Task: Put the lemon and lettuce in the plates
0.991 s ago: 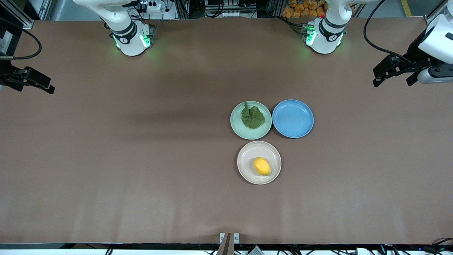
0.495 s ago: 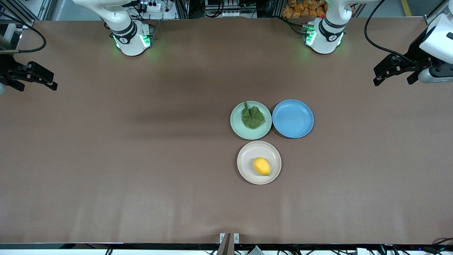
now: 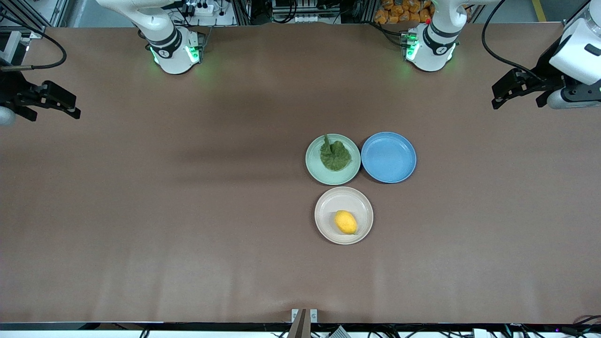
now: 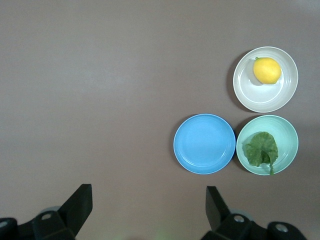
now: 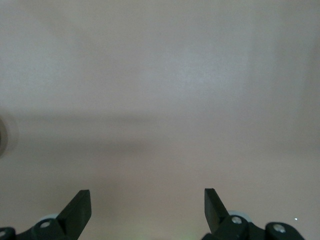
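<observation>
The yellow lemon (image 3: 345,222) lies in the beige-white plate (image 3: 328,206), a little off its centre. The dark green lettuce (image 3: 335,155) lies in the mint green plate (image 3: 313,169), which is farther from the front camera. Both show in the left wrist view: the lemon (image 4: 266,70) in the beige plate (image 4: 265,97), the lettuce (image 4: 261,149) in the mint plate (image 4: 287,135). My left gripper (image 3: 497,96) is open and empty, high over the left arm's end of the table (image 4: 149,200). My right gripper (image 3: 70,105) is open and empty over the right arm's end (image 5: 147,202).
An empty blue plate (image 3: 388,157) stands beside the mint plate, toward the left arm's end; it also shows in the left wrist view (image 4: 204,143). The three plates sit close together on the brown table (image 3: 188,211). The right wrist view shows only bare table.
The lemon has shifted slightly in the beige plate. Both grippers have drifted a little; the right one has come slightly inward from the table's end.
</observation>
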Controlling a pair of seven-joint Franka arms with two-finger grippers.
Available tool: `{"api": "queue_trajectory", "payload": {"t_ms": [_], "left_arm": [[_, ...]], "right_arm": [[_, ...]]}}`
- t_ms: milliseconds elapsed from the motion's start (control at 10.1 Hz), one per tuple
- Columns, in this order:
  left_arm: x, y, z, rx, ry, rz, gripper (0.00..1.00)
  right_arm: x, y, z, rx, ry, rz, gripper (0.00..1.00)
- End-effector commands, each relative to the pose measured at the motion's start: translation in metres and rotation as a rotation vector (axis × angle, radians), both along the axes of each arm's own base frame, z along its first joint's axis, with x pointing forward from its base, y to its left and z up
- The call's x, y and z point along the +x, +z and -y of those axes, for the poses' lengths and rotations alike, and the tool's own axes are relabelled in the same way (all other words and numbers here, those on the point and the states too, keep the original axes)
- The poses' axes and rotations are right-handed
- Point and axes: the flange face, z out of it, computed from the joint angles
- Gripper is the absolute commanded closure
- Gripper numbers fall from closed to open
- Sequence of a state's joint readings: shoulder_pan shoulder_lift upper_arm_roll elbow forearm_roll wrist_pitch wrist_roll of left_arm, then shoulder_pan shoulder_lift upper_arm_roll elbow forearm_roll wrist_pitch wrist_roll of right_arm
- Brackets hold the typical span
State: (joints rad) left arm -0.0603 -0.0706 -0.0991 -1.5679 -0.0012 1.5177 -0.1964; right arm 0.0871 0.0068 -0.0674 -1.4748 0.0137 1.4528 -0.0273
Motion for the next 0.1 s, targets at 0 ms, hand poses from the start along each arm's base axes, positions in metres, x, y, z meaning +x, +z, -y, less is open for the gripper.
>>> {"api": "queue_trajectory", "payload": {"t_ms": [0], "left_arm": [[0.0003,0.0056,0.0012,0.003,-0.027,-0.008,0.00]], "right_arm": [[-0.0086,0.0020,0.0056,-0.005,0.011,0.004,0.00]]}}
